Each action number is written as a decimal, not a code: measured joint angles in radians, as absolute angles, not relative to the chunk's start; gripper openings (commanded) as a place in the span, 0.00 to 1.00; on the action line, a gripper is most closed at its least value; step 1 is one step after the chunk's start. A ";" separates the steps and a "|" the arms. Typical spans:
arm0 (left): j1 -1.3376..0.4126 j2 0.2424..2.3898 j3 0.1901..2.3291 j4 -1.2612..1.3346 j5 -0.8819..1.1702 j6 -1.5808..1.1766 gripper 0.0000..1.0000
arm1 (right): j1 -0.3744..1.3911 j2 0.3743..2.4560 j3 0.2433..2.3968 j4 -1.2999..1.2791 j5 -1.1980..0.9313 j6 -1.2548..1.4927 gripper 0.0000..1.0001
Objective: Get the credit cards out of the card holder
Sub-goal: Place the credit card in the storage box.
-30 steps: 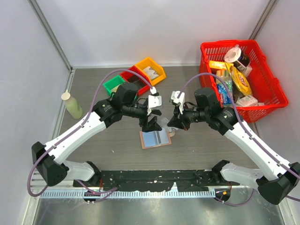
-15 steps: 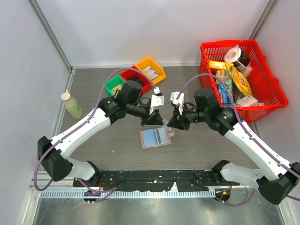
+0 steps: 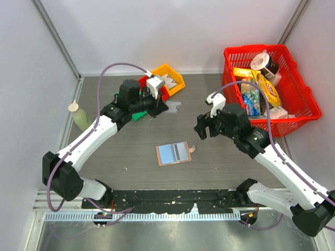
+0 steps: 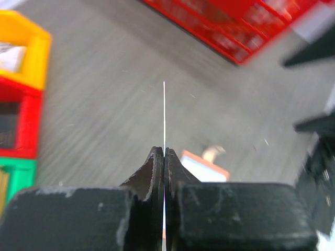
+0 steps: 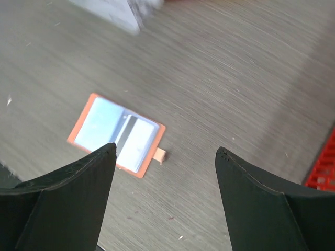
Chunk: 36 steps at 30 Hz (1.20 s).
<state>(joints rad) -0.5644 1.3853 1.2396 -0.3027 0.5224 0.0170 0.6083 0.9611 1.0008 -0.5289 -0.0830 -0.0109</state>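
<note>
**Ben:** Grey table (image 3: 225,172) all around. Where is the card holder (image 3: 173,154)?

**Mia:** It lies open and flat in the middle, between the two arms. Its blue inside faces up.

**Ben:** What is the left claw (image 4: 164,152) doing?

**Mia:** It is pinched tight on one thin card (image 4: 164,112). We see that card from its edge, like a white line. The claw is far back, up by the coloured bins (image 3: 166,79).

**Ben:** And the right claw (image 5: 165,150)?

**Mia:** Its two fingers stand wide apart. It holds nothing.

**Ben:** Are more cards inside?

**Mia:** I think one is tucked in, the grey card (image 5: 135,140) with a dark stripe.

**Ben:** Which claw should get it?

**Mia:** The right one, I think, because it is nearer. The holder lies down below it, a bit toward the left arm's side. Its long side goes across the table, and its little tab (image 5: 160,155) points toward the right arm.
</note>
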 measured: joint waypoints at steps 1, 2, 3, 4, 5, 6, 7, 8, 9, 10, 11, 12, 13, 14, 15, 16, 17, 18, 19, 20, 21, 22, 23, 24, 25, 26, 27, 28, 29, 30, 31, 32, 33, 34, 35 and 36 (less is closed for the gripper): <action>-0.546 1.393 1.238 -0.260 0.472 -0.044 0.00 | 0.606 0.961 0.995 -0.527 -0.042 0.025 0.81; -0.532 1.404 1.238 -0.219 0.422 -0.095 0.00 | 0.605 0.961 0.988 -0.525 -0.004 0.060 0.81; -0.519 1.420 1.239 -0.180 0.372 -0.147 0.00 | 0.604 0.960 0.981 -0.524 0.027 0.092 0.81; -0.508 1.440 1.240 -0.144 0.321 -0.198 0.00 | 0.603 0.957 0.972 -0.519 0.052 0.125 0.81; -0.501 1.460 1.241 -0.115 0.281 -0.240 0.00 | 0.603 0.950 0.958 -0.510 0.074 0.156 0.81; -0.491 1.493 1.246 -0.079 0.231 -0.300 0.00 | 0.603 0.936 0.937 -0.495 0.092 0.186 0.81; -0.483 1.524 1.251 -0.052 0.193 -0.348 0.00 | 0.603 0.914 0.908 -0.477 0.108 0.214 0.81; -0.476 1.550 1.258 -0.035 0.165 -0.388 0.00 | 0.603 0.887 0.878 -0.461 0.120 0.241 0.81; -0.466 1.592 1.274 -0.014 0.123 -0.445 0.00 | 0.603 0.855 0.842 -0.439 0.130 0.268 0.81; -0.461 1.624 1.288 -0.001 0.097 -0.478 0.00 | 0.603 0.828 0.814 -0.422 0.136 0.291 0.81; -0.454 1.666 1.313 0.008 0.069 -0.524 0.00 | 0.603 0.796 0.784 -0.406 0.141 0.317 0.81; -0.448 1.711 1.345 0.017 0.043 -0.562 0.00 | 0.603 0.769 0.759 -0.390 0.145 0.337 0.81; -0.441 1.758 1.380 0.025 0.020 -0.601 0.00 | 0.603 0.742 0.735 -0.373 0.147 0.356 0.81; -0.435 1.796 1.409 0.033 0.006 -0.630 0.00 | 0.603 0.724 0.719 -0.363 0.149 0.370 0.81; -0.429 1.844 1.451 0.037 -0.011 -0.667 0.00 | 0.603 0.706 0.702 -0.347 0.150 0.382 0.81; -0.424 1.891 1.492 0.043 -0.024 -0.703 0.00 | 0.603 0.692 0.690 -0.336 0.152 0.394 0.81; -0.421 1.927 1.526 0.048 -0.031 -0.728 0.00 | 0.603 0.683 0.681 -0.327 0.152 0.401 0.80; -0.415 1.980 1.578 0.049 -0.041 -0.764 0.00 | 0.603 0.677 0.672 -0.316 0.152 0.409 0.80; -0.411 2.018 1.612 0.052 -0.048 -0.790 0.00 | 0.603 0.673 0.666 -0.309 0.151 0.418 0.81; -0.409 2.056 1.646 0.052 -0.057 -0.815 0.00 | 0.603 0.672 0.661 -0.302 0.151 0.424 0.81; -0.407 2.091 1.676 0.052 -0.065 -0.838 0.00 | 0.603 0.670 0.654 -0.292 0.150 0.430 0.80; -0.405 2.123 1.704 0.052 -0.073 -0.857 0.00 | 0.603 0.669 0.645 -0.282 0.148 0.436 0.80; -0.405 2.156 1.733 0.050 -0.080 -0.870 0.00 | 0.603 0.667 0.635 -0.272 0.146 0.443 0.80; -0.404 2.189 1.766 0.047 -0.088 -0.885 0.00 | 0.603 0.666 0.625 -0.263 0.143 0.449 0.80; -0.403 2.222 1.797 0.046 -0.095 -0.892 0.01 | 0.603 0.668 0.616 -0.257 0.140 0.453 0.80; -0.403 2.248 1.822 0.044 -0.102 -0.900 0.01 | 0.603 0.671 0.610 -0.252 0.136 0.456 0.80; -0.403 2.280 1.857 0.039 -0.110 -0.908 0.01 | 0.603 0.675 0.607 -0.251 0.133 0.459 0.80; -0.403 2.315 1.895 0.035 -0.115 -0.914 0.02 | 0.603 0.682 0.606 -0.247 0.129 0.463 0.80; -0.403 2.343 1.924 0.031 -0.119 -0.916 0.03 | 0.603 0.688 0.606 -0.244 0.125 0.465 0.80; -0.403 2.363 1.946 0.031 -0.121 -0.918 0.03 | 0.603 0.693 0.606 -0.240 0.122 0.466 0.80; -0.403 2.390 1.978 0.022 -0.122 -0.921 0.04 | 0.603 0.698 0.606 -0.236 0.118 0.467 0.80; -0.403 2.414 2.008 0.019 -0.123 -0.925 0.05 | 0.603 0.702 0.606 -0.233 0.116 0.467 0.80; -0.403 2.433 2.032 0.014 -0.123 -0.930 0.08 | 0.603 0.706 0.606 -0.231 0.113 0.467 0.80; -0.403 2.450 2.051 0.007 -0.123 -0.935 0.14 | 0.603 0.710 0.606 -0.231 0.111 0.467 0.80; -0.403 2.460 2.064 0.001 -0.124 -0.937 0.22 | 0.603 0.712 0.606 -0.231 0.110 0.467 0.80; -0.403 2.474 2.083 -0.014 -0.124 -0.941 0.30 | 0.603 0.717 0.606 -0.231 0.109 0.467 0.80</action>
<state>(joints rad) -0.4034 2.4744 2.0830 -0.0139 -0.1238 -0.9405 0.6025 0.7166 0.6056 -0.2310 0.1089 0.4671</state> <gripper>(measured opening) 0.124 0.806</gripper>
